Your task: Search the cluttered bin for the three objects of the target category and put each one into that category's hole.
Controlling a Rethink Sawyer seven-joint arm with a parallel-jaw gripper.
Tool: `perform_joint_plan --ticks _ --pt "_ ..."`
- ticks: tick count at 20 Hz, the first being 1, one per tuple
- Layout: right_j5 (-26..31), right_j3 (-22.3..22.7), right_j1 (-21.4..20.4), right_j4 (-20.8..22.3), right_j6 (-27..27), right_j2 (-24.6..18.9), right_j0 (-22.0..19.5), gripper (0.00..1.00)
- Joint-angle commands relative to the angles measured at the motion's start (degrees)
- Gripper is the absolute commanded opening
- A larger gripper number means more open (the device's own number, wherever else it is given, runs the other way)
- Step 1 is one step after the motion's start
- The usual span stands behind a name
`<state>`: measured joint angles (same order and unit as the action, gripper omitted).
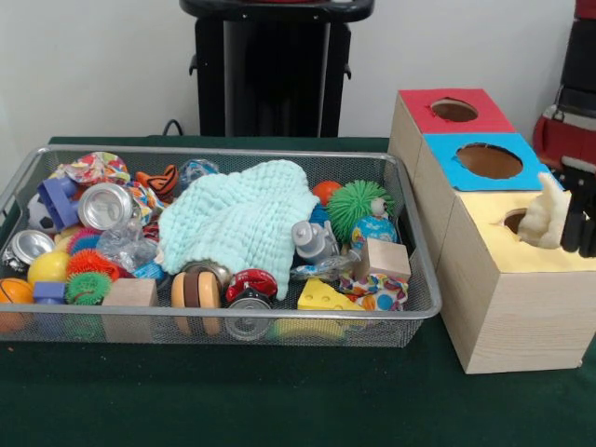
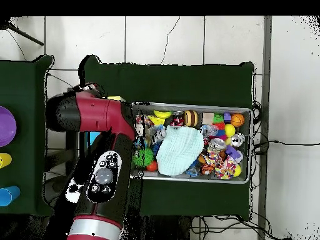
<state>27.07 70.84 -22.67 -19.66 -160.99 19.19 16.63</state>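
Nearest you, the wire bin (image 1: 28, 182) sits untouched; your claw (image 1: 577, 219) is low beside the box's yellow hole (image 1: 515, 221), next to a cream toy (image 1: 547, 216); you cannot tell if it is open or shut, or holding anything.

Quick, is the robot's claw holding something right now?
Gripper: by the yellow hole beside a white toy; cannot tell if the jaws are open or shut, or if they are holding anything.

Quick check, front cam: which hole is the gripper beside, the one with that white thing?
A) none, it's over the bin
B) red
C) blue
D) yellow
D: the gripper sits at the yellow-topped section of the box, and the white object stands at that hole's rim; the red hole and blue hole are unoccupied.
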Motion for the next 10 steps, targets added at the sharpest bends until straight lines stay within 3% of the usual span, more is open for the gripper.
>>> perform_joint_plan --ticks 1,10 --pt "-13.23 16.01 3.5 2.15 -3.61 -12.53 -3.57 0.0" --pt "-13.32 20.27 -0.03 1.49 -3.79 -13.78 -3.46 0.0"
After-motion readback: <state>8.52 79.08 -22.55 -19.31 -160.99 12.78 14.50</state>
